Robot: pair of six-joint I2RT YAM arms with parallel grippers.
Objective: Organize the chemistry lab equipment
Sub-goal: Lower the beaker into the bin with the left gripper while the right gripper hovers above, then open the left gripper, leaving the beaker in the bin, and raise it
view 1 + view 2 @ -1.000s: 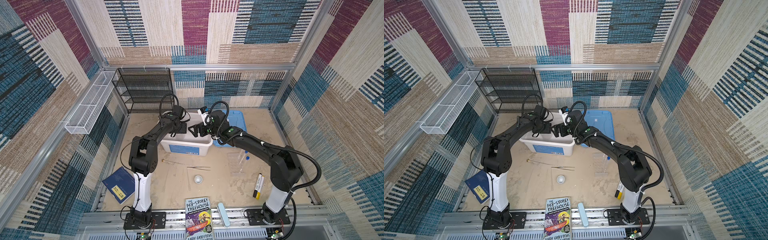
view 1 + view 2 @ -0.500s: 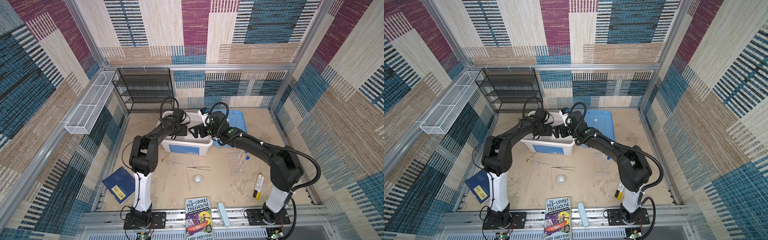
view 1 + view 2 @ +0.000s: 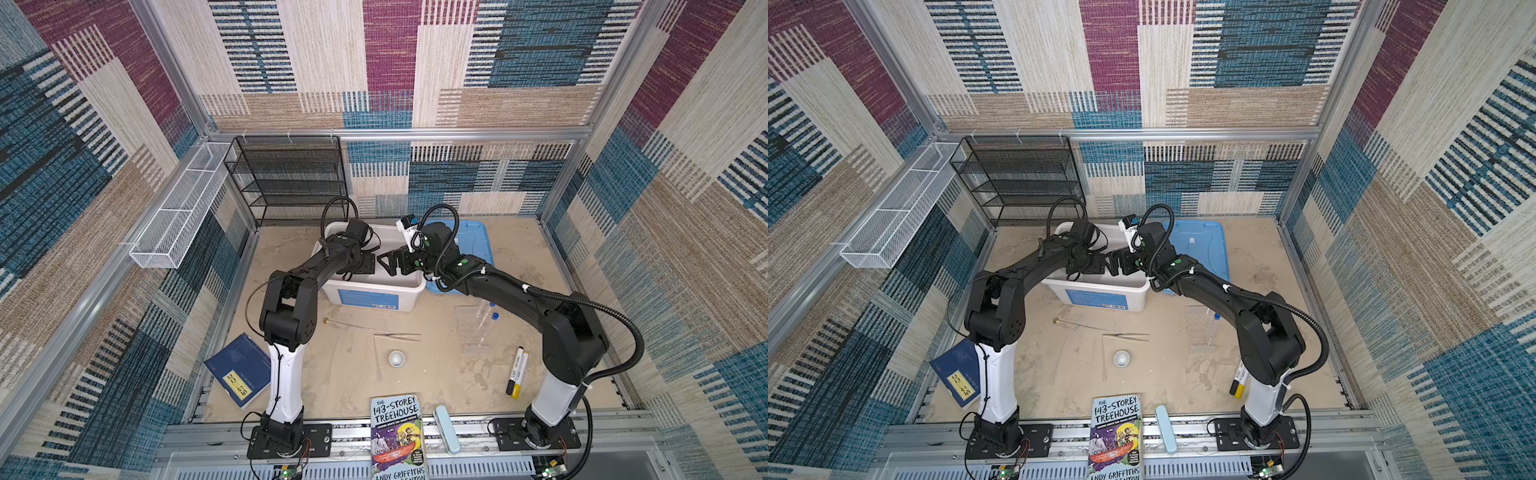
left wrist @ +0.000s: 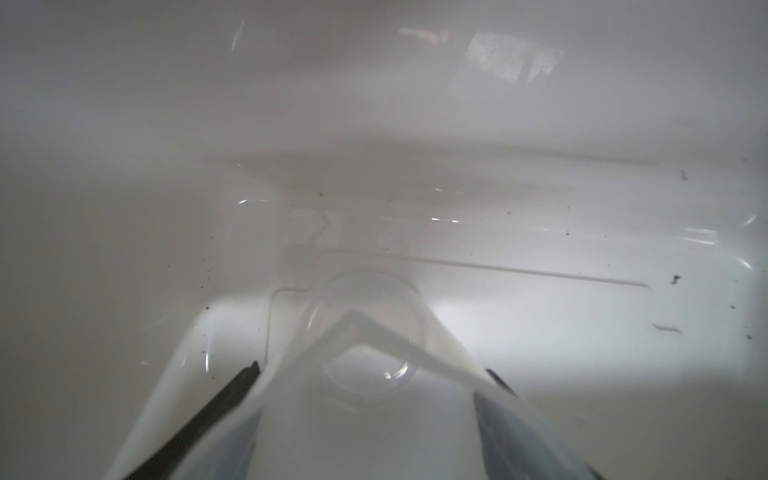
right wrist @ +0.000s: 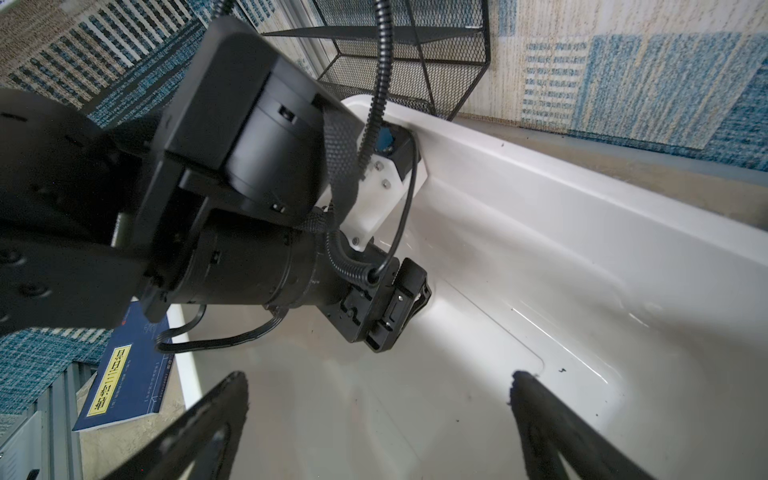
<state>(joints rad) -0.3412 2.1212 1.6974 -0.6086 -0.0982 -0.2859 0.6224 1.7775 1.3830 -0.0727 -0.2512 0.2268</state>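
**Left wrist view: flask lodged in white bin, release pending**

Item one, clear round flask (image 4: pixel 365 332): we find it low inside the white bin (image 4: pixel 540 199), between the jaws of the left gripper (image 4: pixel 372 372). The jaws stand wide apart, one on each side of the glass. We cannot tell whether they grip it.

Item two, right gripper (image 5: pixel 378 384): spread fully, holding nothing, poised over the same bin.

Change since a second ago: in both top views the arms barely shift and stay over the bin. We judge the flask delivered and the let-go under way.

Outstanding on the table (image 3: pixel 457 382), untouched: long brass-tipped rod (image 3: pixel 353 326), metal tweezers (image 3: pixel 399 336), small grey dish (image 3: pixel 396 358), and blue-capped tubes (image 3: pixel 494 316) by the clear rack (image 3: pixel 471 328).
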